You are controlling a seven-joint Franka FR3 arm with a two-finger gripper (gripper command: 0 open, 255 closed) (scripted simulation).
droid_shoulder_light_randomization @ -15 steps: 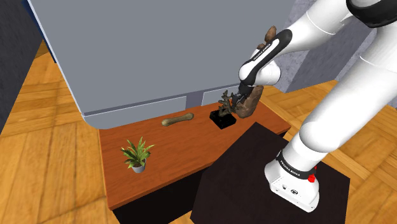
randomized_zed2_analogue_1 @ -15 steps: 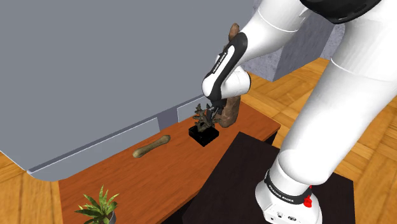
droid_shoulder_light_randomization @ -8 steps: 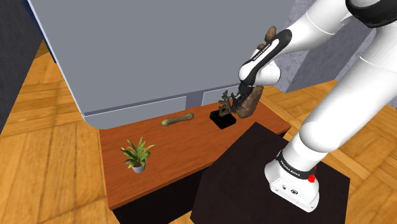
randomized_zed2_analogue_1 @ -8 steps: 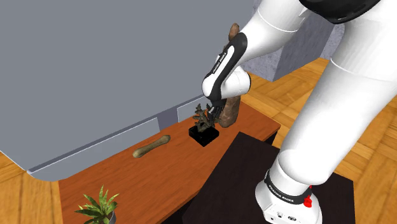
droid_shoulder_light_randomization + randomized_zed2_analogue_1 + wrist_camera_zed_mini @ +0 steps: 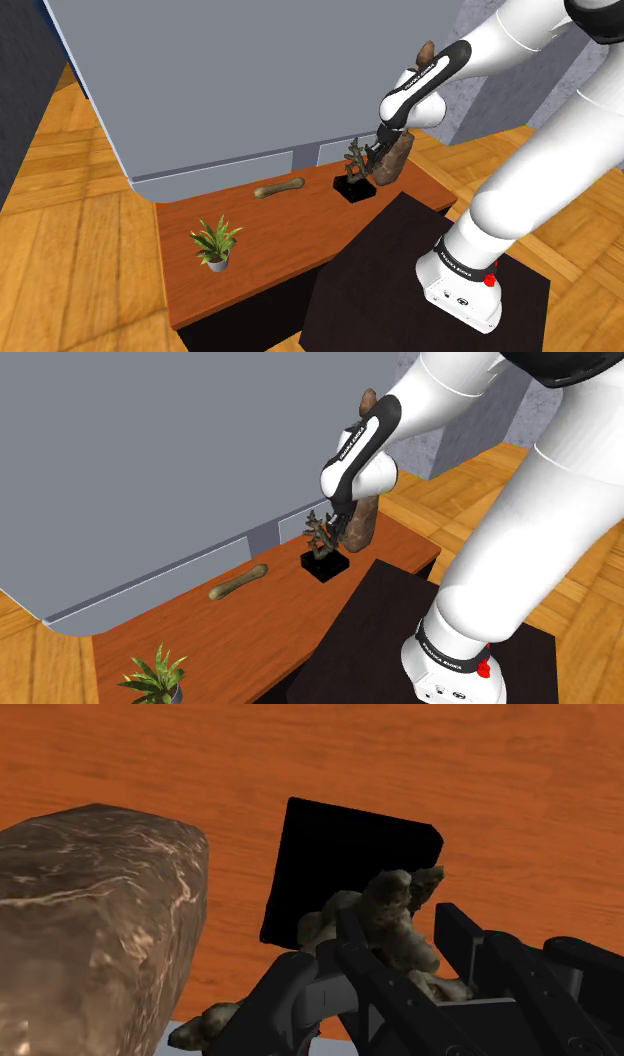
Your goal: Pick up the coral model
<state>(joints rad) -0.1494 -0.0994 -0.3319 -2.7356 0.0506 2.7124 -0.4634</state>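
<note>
We see the coral [image 5: 355, 160] [image 5: 319, 533] [image 5: 396, 916], a mottled tan-brown cluster of knobbly branches rising from a flat black square base [image 5: 340, 869]. It is at the right end of the wooden surface [image 5: 280, 232] in the shoulder view, just beside a brown marbled rock [image 5: 394, 160] [image 5: 90, 929]. The jaws are closed on its branches, clasping them from both sides. We cannot tell whether the base touches the wood.
</note>
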